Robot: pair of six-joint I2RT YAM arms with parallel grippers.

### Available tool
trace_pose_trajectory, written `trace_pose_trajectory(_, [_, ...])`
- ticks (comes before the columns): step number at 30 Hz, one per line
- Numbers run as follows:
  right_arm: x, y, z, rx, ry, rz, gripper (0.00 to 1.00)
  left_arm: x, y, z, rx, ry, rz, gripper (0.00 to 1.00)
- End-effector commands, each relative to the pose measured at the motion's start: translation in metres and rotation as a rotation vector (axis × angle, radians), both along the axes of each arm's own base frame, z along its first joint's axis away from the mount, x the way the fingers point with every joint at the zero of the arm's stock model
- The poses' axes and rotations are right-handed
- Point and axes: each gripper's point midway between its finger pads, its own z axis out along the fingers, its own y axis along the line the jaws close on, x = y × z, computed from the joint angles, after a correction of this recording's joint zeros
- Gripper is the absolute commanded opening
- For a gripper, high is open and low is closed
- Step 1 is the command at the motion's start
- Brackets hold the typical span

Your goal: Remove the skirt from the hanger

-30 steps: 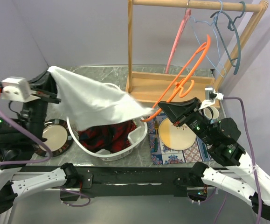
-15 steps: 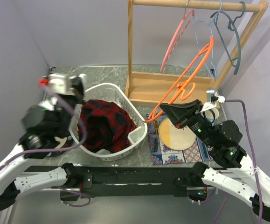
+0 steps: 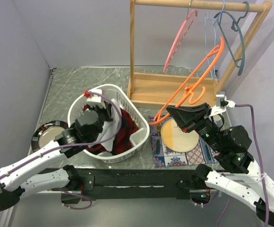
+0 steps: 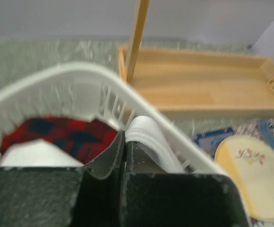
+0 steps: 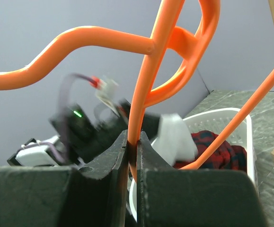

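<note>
The red and navy plaid skirt [image 3: 127, 130] lies bunched in the white laundry basket [image 3: 141, 138], off any hanger; it also shows in the left wrist view [image 4: 66, 135] and the right wrist view [image 5: 212, 144]. The pink hanger [image 3: 179, 40] hangs bare on the wooden rack's rail. My left gripper [image 3: 109, 119] is over the basket, shut [image 4: 124, 137] on a white cloth [image 4: 148, 139] that drapes at the basket's rim. My right gripper [image 3: 167, 112] is shut [image 5: 133, 139] on an orange hanger [image 3: 193, 80], held up beside the rack.
The wooden rack [image 3: 165, 90] stands behind the basket, with light blue and teal hangers [image 3: 231, 38] on its rail. A yellow plate [image 3: 179, 137] lies on a patterned mat under my right gripper. A dark-rimmed plate [image 3: 49, 135] lies left of the basket.
My left gripper swung down from high at the left, where it held the white cloth spread out, to over the basket. The right gripper held the orange hanger in place.
</note>
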Motion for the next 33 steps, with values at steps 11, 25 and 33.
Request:
trace_pose_trajectory(11, [-0.005,-0.005,0.009,0.022,-0.040,0.004,0.00,-0.024,0.028,-0.179,-0.288,0.397,0.201,0.28])
trace_pose_trajectory(25, [0.003,0.017,0.006,0.015,0.026,0.057,0.00,-0.036,0.041,-0.028,-0.285,0.145,0.031,0.99])
trace_pose_trajectory(33, [0.020,0.037,0.008,0.038,0.090,0.070,0.00,-0.049,0.034,0.027,-0.214,0.034,-0.121,0.99])
